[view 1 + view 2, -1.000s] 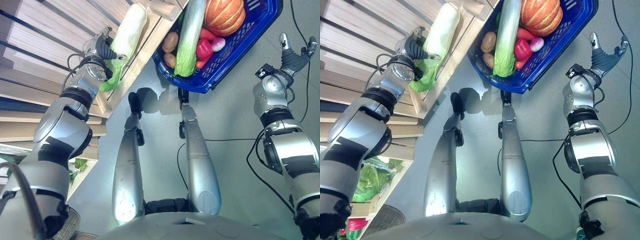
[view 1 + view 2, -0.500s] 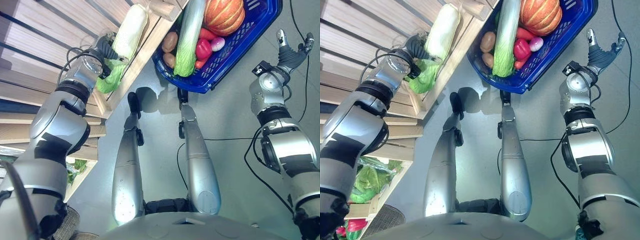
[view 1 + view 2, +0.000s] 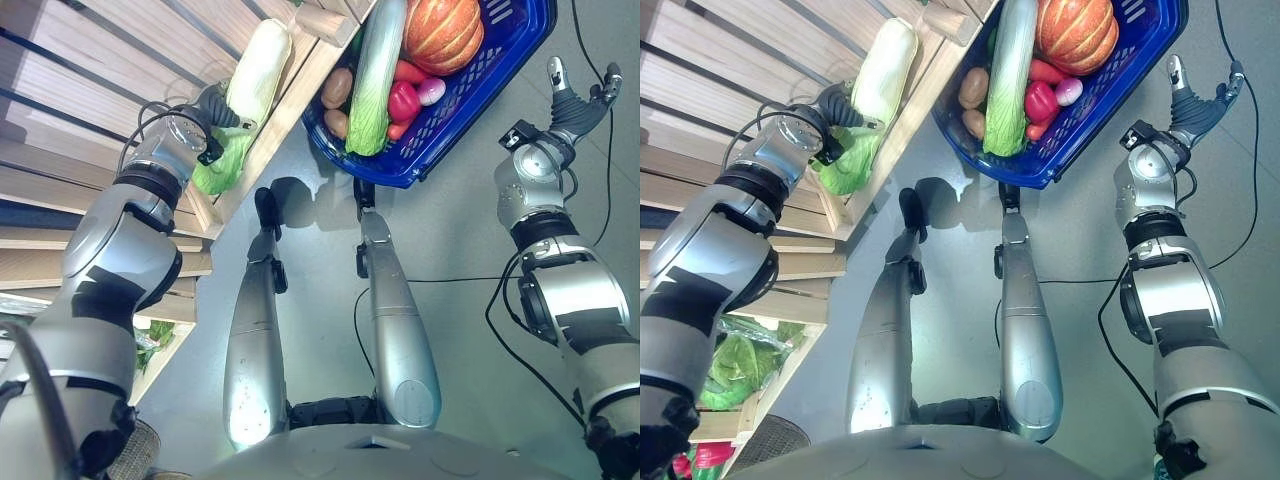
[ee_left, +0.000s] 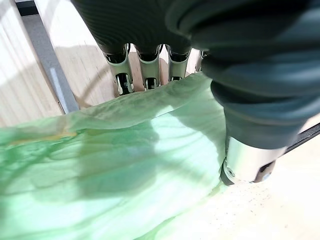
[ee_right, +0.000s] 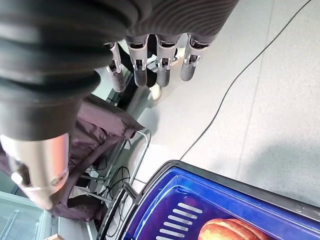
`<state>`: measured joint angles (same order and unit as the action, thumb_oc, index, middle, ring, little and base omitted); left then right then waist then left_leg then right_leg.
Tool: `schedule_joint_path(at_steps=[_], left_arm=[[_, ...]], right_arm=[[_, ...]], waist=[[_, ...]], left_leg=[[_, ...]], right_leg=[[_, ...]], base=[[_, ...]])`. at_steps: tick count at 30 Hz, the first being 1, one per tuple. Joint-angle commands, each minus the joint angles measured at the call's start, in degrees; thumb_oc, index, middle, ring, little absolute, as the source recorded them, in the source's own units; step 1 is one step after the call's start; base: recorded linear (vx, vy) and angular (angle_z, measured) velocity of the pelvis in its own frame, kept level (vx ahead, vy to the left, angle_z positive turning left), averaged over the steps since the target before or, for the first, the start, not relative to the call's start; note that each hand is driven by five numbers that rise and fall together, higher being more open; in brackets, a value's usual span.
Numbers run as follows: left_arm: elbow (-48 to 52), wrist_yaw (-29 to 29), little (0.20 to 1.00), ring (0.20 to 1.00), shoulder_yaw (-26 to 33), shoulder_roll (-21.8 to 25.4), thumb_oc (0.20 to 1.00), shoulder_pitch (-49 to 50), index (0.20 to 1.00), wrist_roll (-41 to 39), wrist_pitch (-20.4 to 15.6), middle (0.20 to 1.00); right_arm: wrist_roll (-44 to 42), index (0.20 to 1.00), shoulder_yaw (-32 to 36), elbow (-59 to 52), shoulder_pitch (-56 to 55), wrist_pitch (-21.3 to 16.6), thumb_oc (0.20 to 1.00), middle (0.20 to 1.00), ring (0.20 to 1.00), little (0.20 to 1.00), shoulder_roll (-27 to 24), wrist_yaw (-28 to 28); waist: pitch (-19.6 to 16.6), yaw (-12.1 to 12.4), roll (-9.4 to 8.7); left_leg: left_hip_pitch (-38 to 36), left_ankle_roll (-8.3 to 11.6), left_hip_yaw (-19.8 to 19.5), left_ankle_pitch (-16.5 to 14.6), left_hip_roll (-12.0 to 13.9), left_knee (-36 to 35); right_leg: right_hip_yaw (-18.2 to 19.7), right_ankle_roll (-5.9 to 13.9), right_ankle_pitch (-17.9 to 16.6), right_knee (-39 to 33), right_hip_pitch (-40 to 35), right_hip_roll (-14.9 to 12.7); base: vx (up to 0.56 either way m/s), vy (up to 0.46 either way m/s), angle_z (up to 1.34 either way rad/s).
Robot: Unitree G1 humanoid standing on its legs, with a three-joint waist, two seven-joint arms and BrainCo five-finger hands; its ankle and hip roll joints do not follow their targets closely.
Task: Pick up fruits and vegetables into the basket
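A long pale napa cabbage (image 3: 257, 80) with green leaves (image 4: 115, 165) lies on the slatted wooden shelf (image 3: 290, 95) at the upper left. My left hand (image 3: 213, 103) is pressed against its leafy end, its dark cover right above the leaves. The blue basket (image 3: 480, 95) stands on the floor beside the shelf. It holds an orange pumpkin (image 3: 447, 28), a second napa cabbage (image 3: 375, 80), a red pepper (image 3: 405, 100), potatoes (image 3: 338, 88) and a pink radish (image 3: 432, 92). My right hand (image 3: 575, 98) hangs open in the air right of the basket, holding nothing.
Wooden slats (image 3: 90, 70) fill the left side. A lower shelf holds leafy greens (image 3: 735, 360). Grey floor (image 3: 450, 230) spreads below and right of the basket. In the right wrist view, the basket's rim (image 5: 210, 185) lies under my fingers (image 5: 165, 62), with dark clutter (image 5: 105, 145) beyond.
My left hand has slid closer along the shelf onto the cabbage's leafy end. The right hand has drifted slightly up and away. The cabbage has shifted slightly toward me.
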<state>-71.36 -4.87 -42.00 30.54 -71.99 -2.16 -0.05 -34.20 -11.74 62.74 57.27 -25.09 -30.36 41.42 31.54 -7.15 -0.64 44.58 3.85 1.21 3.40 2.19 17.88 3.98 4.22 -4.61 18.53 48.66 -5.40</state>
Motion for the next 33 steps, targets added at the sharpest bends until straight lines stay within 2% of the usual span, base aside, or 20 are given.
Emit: schedule_joint_path(at_steps=[1, 5, 13, 21, 28, 33], left_arm=[[-3.13, -4.37, 0.200, 0.200, -1.72, -5.52, 0.200, 8.09, 0.200, 1.68, 1.30, 0.200], [-2.64, -0.82, 0.200, 0.200, -0.15, -5.05, 0.200, 8.48, 0.200, -1.92, -0.10, 0.200], [-1.68, 4.76, 0.200, 0.200, 7.13, -2.88, 0.200, 10.19, 0.200, -13.26, -7.26, 0.200], [1.39, 8.73, 0.200, 0.200, 11.99, -1.07, 0.200, 11.59, 0.200, -19.59, -12.63, 0.200], [8.76, 14.96, 0.200, 0.200, 15.74, 0.19, 0.200, 13.18, 0.200, -22.42, -17.27, 0.200], [16.32, 19.81, 0.200, 0.200, 18.27, 0.84, 0.200, 15.61, 0.200, -19.63, -20.91, 0.200]], right_arm=[[1.30, 1.000, 0.23, -1.38, -1.42, -1.65, 1.000, 1.000, 1.000, 1.000, -0.72, 2.05], [1.02, 1.000, 0.30, -1.98, -2.21, -2.13, 1.000, 1.000, 1.000, 1.000, -0.49, 1.26], [0.98, 1.000, 1.40, -2.45, -4.01, -3.19, 1.000, 1.000, 1.000, 1.000, -0.33, 0.04], [2.33, 1.000, 1.58, -4.05, -5.40, -4.49, 1.000, 1.000, 1.000, 1.000, -0.44, -0.84], [4.59, 1.000, 0.37, -12.03, -7.30, -5.97, 1.000, 1.000, 1.000, 1.000, -0.20, -2.16], [6.76, 1.000, 0.12, -20.60, -10.63, -5.91, 1.000, 1.000, 1.000, 1.000, 0.45, -3.07]], waist=[[-1.75, 0.13, 0.38], [-1.75, 0.32, 0.26], [-1.75, 1.01, 0.29], [-1.75, 1.74, 0.61], [-1.75, 2.14, 0.68], [-1.75, 2.33, 0.56]], left_leg=[[1.48, -0.85, 0.24, -2.78, -0.24, -0.47], [1.38, -0.90, 0.13, -2.70, -0.27, -0.45], [0.76, -0.93, -0.32, -2.68, -0.42, -0.06], [0.26, -0.89, -0.67, -2.76, -0.60, 0.28], [0.27, -0.83, -0.89, -2.36, -0.84, -0.32], [-0.22, -0.77, -1.10, -2.83, -1.06, -0.42]], right_leg=[[-3.81, 0.37, 2.15, 0.39, -0.77, 1.66], [-3.91, 0.34, 2.15, 0.49, -0.90, 1.68], [-4.12, 0.26, 2.49, 1.23, -1.51, 1.66], [-4.46, 0.01, 3.41, 2.55, -1.91, 1.73], [-4.70, -0.09, 3.46, 2.64, -1.76, 1.83], [-4.86, -0.19, 4.17, 2.63, -2.41, 1.91]], base=[[0.00, 0.000, 0.00], [0.00, 0.000, 0.00], [0.00, 0.000, 0.00], [0.00, 0.000, 0.00], [0.00, -0.001, 0.00], [-0.01, -0.012, 0.05]])
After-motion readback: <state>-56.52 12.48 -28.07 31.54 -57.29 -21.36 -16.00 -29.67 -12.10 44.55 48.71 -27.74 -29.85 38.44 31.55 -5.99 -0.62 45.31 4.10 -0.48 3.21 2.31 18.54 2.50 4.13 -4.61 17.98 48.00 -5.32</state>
